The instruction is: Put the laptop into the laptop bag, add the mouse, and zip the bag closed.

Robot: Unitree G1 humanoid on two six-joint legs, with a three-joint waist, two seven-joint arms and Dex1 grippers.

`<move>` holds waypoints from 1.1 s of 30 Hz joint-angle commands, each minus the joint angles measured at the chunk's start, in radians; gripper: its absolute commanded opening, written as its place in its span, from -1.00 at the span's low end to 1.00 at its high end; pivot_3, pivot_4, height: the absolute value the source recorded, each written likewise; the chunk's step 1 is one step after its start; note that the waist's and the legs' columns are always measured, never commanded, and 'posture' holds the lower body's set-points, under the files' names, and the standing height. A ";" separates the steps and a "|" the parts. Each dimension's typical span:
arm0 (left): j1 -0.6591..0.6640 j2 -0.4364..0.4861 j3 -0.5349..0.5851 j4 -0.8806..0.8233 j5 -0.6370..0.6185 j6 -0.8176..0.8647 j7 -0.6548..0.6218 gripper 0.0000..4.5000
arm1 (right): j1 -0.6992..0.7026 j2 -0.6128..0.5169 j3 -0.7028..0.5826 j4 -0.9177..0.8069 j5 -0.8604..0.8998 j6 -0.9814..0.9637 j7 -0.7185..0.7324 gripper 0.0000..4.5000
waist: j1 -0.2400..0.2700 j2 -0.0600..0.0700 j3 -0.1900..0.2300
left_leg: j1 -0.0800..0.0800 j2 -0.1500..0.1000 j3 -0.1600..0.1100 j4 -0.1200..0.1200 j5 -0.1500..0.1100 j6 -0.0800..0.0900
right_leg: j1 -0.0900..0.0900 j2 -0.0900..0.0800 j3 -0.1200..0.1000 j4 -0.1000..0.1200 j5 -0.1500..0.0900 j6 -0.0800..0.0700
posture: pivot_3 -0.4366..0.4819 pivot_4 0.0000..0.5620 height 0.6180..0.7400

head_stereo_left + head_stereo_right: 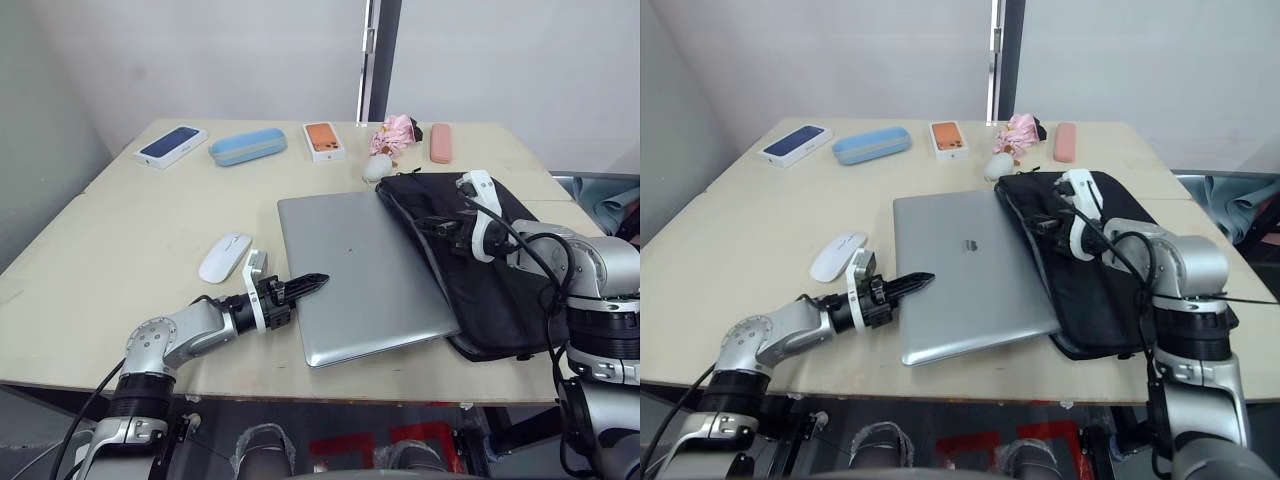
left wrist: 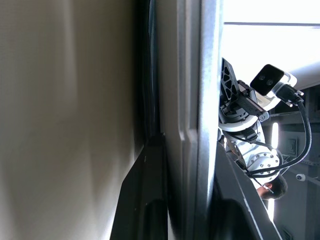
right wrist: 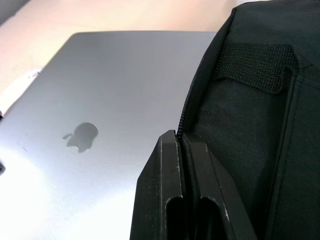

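The left gripper [image 1: 312,283] clamped the near left edge of the closed silver-grey laptop [image 1: 360,275], one finger above, one below. Beyond it, the right gripper [image 3: 180,145], fingers pressed together, pinched the zip edge of the black laptop bag [image 1: 480,270], which hid the laptop's right side; the white mouse [image 1: 225,257] lay left of the left gripper.

Laptop [image 1: 365,275] right edge hidden inside laptop bag [image 1: 480,270]; bag's near corner behind right arm.

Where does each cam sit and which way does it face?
Left/right eye: on the head, looking forward and down at the table, laptop, laptop bag; both arms show.
Left wrist: along the left claw, gripping the laptop's edge; right arm beyond.
Right wrist: along the right claw, at the bag's zip edge.
All views share the laptop.
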 commanded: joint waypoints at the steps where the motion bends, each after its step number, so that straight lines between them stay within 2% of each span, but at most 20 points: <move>1: -0.063 -0.016 -0.013 -0.031 -0.023 0.031 -0.070 -0.87 | -0.005 0.026 -0.026 -0.074 0.039 0.011 -0.022 -0.98 | 0.000 0.000 0.000 | 0.000 0.000 0.000 0.000 0.000 0.000 | 0.000 0.000 0.000 0.000 0.000 0.000 | -0.05 -0.47 1.00; 17: -0.195 -0.039 -0.046 0.050 0.094 0.124 -0.167 -0.87 | 0.000 0.086 0.012 -0.092 0.055 -0.005 -0.057 -0.98 | -0.002 0.000 0.000 | 0.000 0.000 0.000 0.000 0.001 -0.001 | 0.000 0.000 0.000 0.000 0.001 0.002 | -0.05 -0.47 1.00; 26: -0.283 -0.096 -0.022 0.164 0.228 0.145 -0.242 -0.87 | -0.033 0.100 0.127 -0.096 0.080 -0.050 0.040 -0.98 | -0.002 0.000 0.000 | -0.001 0.000 0.000 0.000 0.001 -0.001 | 0.000 0.000 0.000 -0.001 0.001 0.002 | -0.05 -0.47 1.00; 33: -0.304 -0.153 0.004 0.160 0.366 0.092 -0.322 -0.87 | -0.059 0.127 0.142 -0.068 0.073 -0.065 0.036 -0.98 | 0.001 0.000 0.000 | -0.001 0.000 0.000 -0.001 0.001 -0.001 | 0.000 0.000 0.000 -0.002 0.001 0.002 | -0.05 -0.47 1.00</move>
